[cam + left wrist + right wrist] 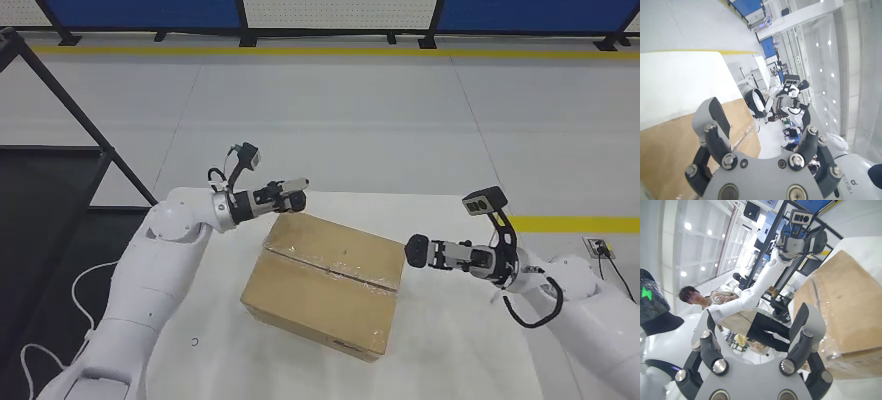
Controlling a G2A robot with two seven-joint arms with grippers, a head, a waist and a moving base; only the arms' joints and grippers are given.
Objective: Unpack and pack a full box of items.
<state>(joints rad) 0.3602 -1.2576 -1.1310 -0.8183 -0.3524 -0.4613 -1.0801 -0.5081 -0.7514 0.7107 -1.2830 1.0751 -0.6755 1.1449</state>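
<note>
A closed cardboard box (325, 282), its top seam sealed with clear tape, sits in the middle of the white table (470, 350). My left gripper (297, 195) hovers open just above the box's far left corner, nothing between its fingers (719, 115); the box top (668, 147) lies under it. My right gripper (417, 250) is open beside the box's right top edge, level with it and empty. In the right wrist view the box (840, 306) stands close by one fingertip (800, 317).
The table's far edge (400, 195) meets the grey floor, which has a yellow line (580, 224). A black frame (70, 110) stands at the left. Bare table surface lies in front of and to the right of the box.
</note>
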